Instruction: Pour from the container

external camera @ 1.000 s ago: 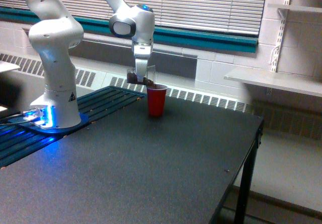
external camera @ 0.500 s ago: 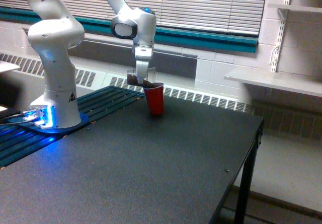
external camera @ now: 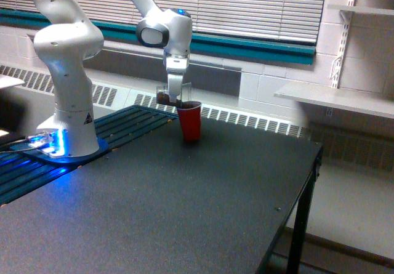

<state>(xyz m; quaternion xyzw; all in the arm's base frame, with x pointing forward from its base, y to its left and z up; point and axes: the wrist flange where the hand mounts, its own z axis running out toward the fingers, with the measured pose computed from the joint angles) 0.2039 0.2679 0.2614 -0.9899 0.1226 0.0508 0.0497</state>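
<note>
Pour underway: the container [external camera: 167,95] is tipped at the red cup's [external camera: 190,121] rim, brown grains visible inside, so there's more to go, I'd judge. The gripper [external camera: 174,90] points sideways from the arm's bent wrist, jaws pinching the container, above the dark surface [external camera: 184,206].

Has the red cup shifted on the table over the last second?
No. The red cup sits about where it was, judged against the radiator grille behind it.
</note>
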